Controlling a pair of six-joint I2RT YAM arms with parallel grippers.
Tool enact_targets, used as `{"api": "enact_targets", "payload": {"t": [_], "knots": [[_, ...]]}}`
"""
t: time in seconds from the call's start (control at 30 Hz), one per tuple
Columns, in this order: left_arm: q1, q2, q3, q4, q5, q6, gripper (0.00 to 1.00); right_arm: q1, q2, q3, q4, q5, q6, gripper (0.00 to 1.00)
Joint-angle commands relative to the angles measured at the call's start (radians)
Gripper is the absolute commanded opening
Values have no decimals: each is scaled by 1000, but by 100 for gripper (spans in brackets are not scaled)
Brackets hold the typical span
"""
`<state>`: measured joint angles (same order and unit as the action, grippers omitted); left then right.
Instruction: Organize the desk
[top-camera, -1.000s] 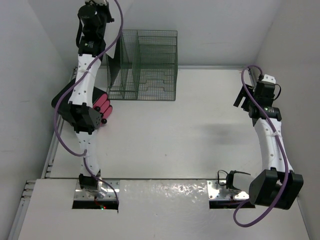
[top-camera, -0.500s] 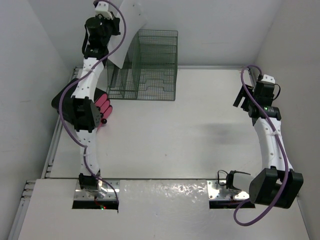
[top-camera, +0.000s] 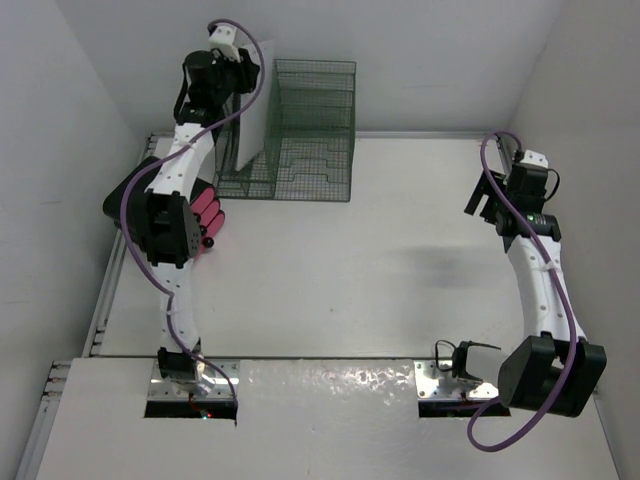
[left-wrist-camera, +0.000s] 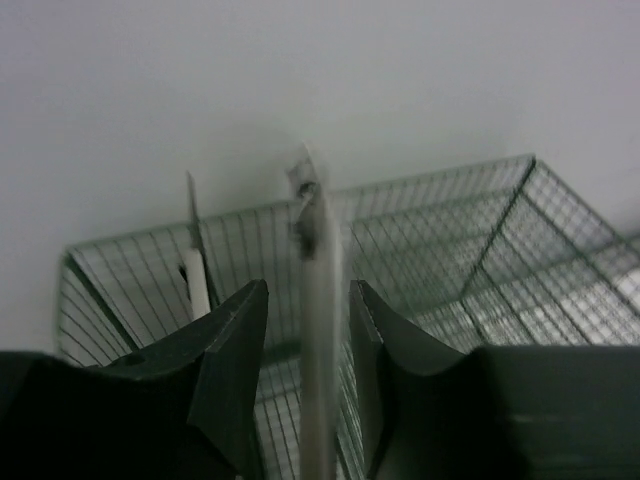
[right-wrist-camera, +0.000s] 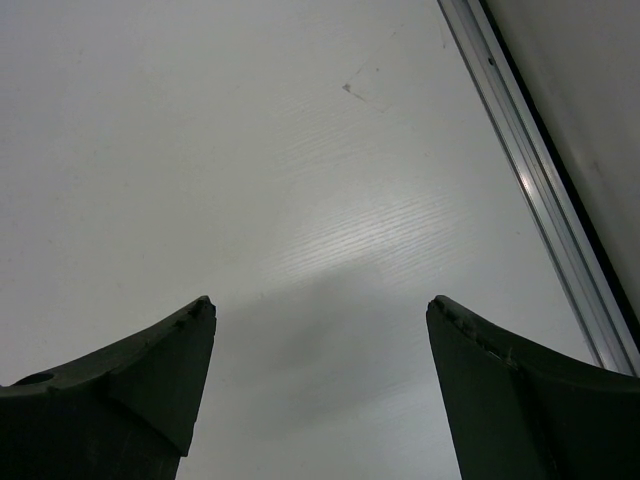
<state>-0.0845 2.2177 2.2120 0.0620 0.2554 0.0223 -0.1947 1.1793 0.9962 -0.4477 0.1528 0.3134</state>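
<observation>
Green wire mesh fills the space right under the left hand (left-wrist-camera: 307, 292): a wire rack (top-camera: 310, 130) stands at the far left end of the desk (top-camera: 380, 270), and the hand hangs above its leftmost slots. Between the fingers a white sheet (top-camera: 255, 120) stands upright and edge-on, its long side running straight down from the hand into the rack. The fingers are parted much wider than the sheet is thick, with a clear gap on the left side of it, so I judge the sheet released rather than pinched. On the right side it is too blurred to tell whether it touches the finger.

What matters for the next move is that the sheet lines up with the slot below the hand, so it only needs to go straight down. A thin dark panel (left-wrist-camera: 197, 285) already stands in the rack, just left of the hand.

The right hand (right-wrist-camera: 320, 300) is spread wide with nothing in it, over bare desk beside the rail (right-wrist-camera: 540, 200), well apart from the rack. The left hand is much the nearer.

By count there is one rack and one sheet. About three thick pink objects (top-camera: 205, 215) lie near the left elbow, partly hidden.
</observation>
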Motion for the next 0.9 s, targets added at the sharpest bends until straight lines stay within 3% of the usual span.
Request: {"api": "enact_targets", "payload": {"t": [0.0,0.13,0.4,0.6,0.87], "knots": [[-26,-24,-18,-54,44,48,37,-2,2,-14,46,-12,-2,83],[-37,-20,-11,-60,1,80,35,-2,5,-30,50,-15,-2,83],[-58,-30,28,-103,-82,99,0,0,9,-41,58,-16,0,84],[-72,-58,34,-25,-189,84,0,0,23,-50,63,-27,7,84],[-95,-84,-93,145,-320,41,0,-2,23,-51,61,-36,15,84]]}}
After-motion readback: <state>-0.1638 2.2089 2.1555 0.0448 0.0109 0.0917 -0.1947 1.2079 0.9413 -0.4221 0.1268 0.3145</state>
